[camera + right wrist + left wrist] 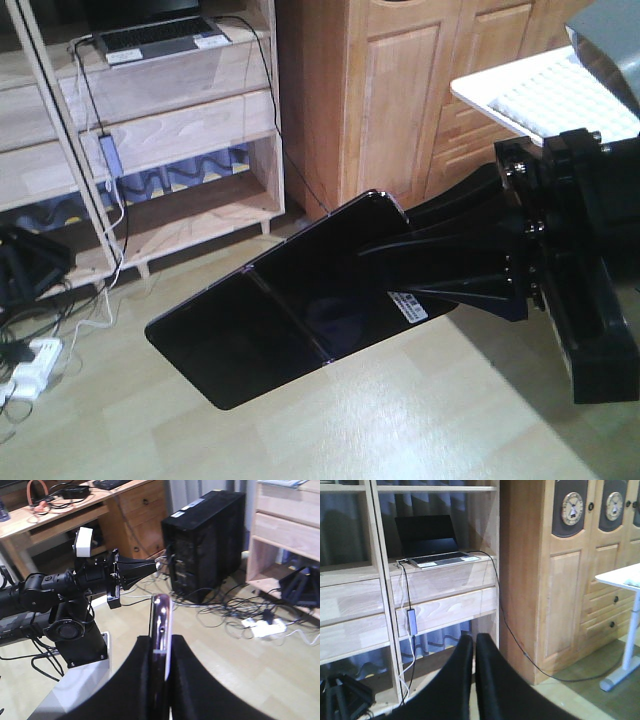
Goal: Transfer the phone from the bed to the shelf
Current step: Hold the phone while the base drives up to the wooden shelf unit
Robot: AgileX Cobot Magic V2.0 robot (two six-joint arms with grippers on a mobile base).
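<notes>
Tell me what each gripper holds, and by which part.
Right gripper clamps the phone by the end edge of its stickered half. Left gripper is shut, holding nothing.

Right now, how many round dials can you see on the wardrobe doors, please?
2: one dial on the left door, another on the door beside it; the frame edge may hide more.

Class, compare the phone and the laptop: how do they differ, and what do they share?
The phone is unfolded flat; the laptop stands open with its screen upright. The phone is held tilted in the air by the right gripper; the laptop rests on the shelf. Both fold and show dark screens.
</notes>
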